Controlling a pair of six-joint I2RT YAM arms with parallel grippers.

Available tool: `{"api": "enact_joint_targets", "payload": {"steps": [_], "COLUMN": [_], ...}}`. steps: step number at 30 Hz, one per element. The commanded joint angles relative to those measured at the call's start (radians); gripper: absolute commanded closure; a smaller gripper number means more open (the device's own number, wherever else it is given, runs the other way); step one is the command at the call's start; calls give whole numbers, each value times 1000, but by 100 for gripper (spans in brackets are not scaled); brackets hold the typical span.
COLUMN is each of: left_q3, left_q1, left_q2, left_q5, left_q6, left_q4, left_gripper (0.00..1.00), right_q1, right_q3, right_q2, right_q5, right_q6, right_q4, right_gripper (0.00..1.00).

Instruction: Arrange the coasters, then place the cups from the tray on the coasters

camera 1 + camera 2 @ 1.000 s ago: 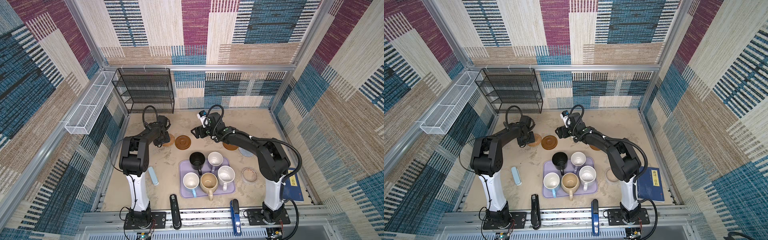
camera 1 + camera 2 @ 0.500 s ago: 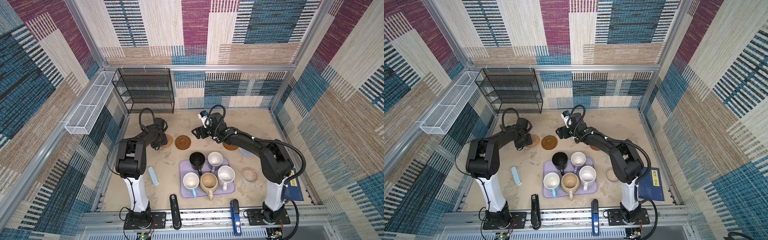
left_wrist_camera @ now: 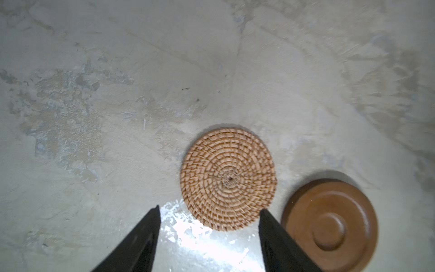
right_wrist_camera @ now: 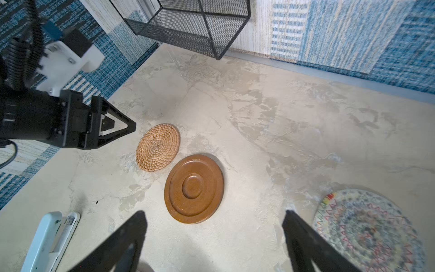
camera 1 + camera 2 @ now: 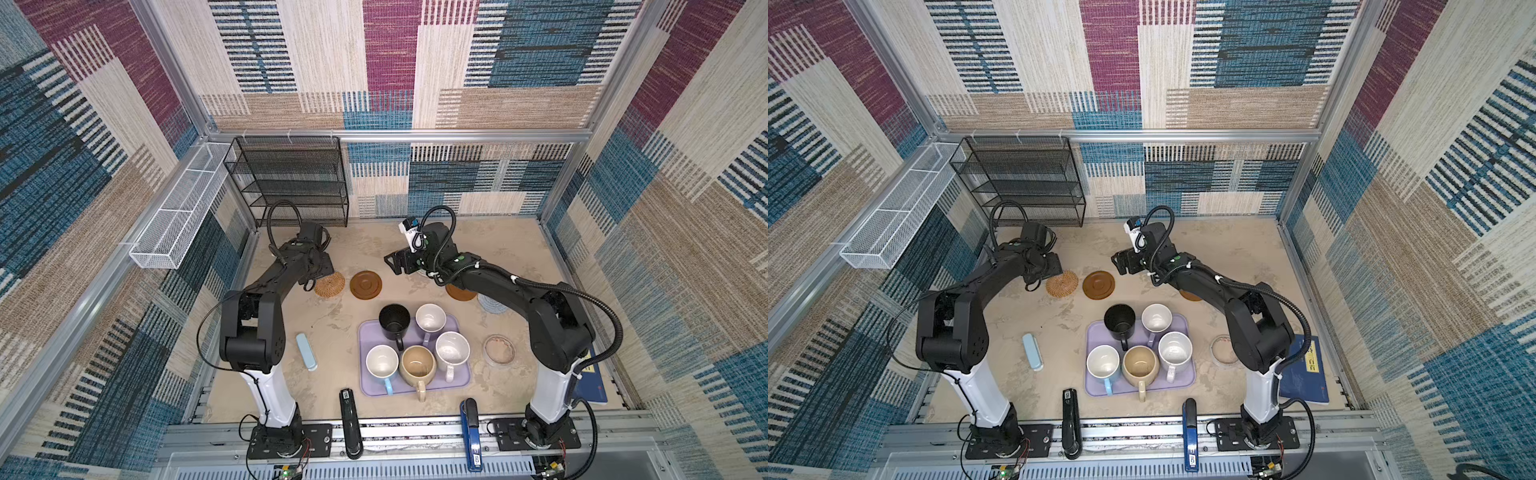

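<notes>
Left end effector [image 5: 322, 266] hangs low over the far left of the table [image 5: 498, 249], jaws apart and empty. In the left wrist view only its two dark fingertips [image 3: 146, 235] show; the rest is cut off. The rattan coaster [image 5: 329, 284] lies flat just beside those tips, and they do not touch it. Just to its right, close but apart, lies a brown wooden coaster [image 5: 365, 284], ringed and fully in view from above, though clipped at the edge of the left wrist view.

Right end effector [image 5: 392, 264] hovers further right, jaws spread wide with nothing between them. Its own body hides the whitish lacy coaster in both top views. Only the right wrist view shows that coaster [image 4: 367, 233], partly cut off and blurred, with coloured zigzag stitching. The right arm covers most of the second brown coaster [image 5: 461, 293] and of the pale blue-grey coaster [image 5: 492, 305], so only slivers show.

Nearer the front, the lavender tray [image 5: 461, 378] carries all five cups. The black cup [image 5: 394, 320] and lavender cup [image 5: 431, 318] stand at the back. The light blue cup [image 5: 381, 361], beige cup [image 5: 417, 363] and speckled white cup [image 5: 452, 351] stand in front, crowded together. The beige cup's handle overhangs the near rim.
</notes>
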Motion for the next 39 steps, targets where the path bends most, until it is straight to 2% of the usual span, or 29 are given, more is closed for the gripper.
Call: {"api": "enact_joint_targets", "payload": {"steps": [1, 3, 7, 10, 15, 22, 33, 39], "left_q3": [-32, -62, -135, -183, -172, -134, -75, -51], "left_q1": [-45, -88, -141, -176, -217, -239, -246, -245], "left_q2": [-54, -77, -87, -80, -20, 82, 186, 221], "left_q5": [109, 138, 209, 171, 105, 39, 12, 10], "left_q6": [10, 2, -68, -119, -159, -175, -189, -200], "left_q4": [31, 58, 126, 179, 182, 180, 172, 163], "left_gripper": [19, 18, 26, 29, 33, 40, 49, 50], "right_q1": [0, -1, -2, -4, -9, -22, -44, -54], "right_q3": [-18, -24, -56, -96, -135, -171, -211, -226], "right_q2": [-45, -64, -102, -128, -147, -171, -186, -184], "right_q5": [51, 59, 89, 121, 137, 157, 148, 149], "right_q6": [13, 6, -12, -21, -33, -45, -52, -57], "right_q4": [-2, -16, -34, -27, -22, -18, -3, 2], "right_gripper": [0, 0, 0, 0, 0, 0, 0, 0]}}
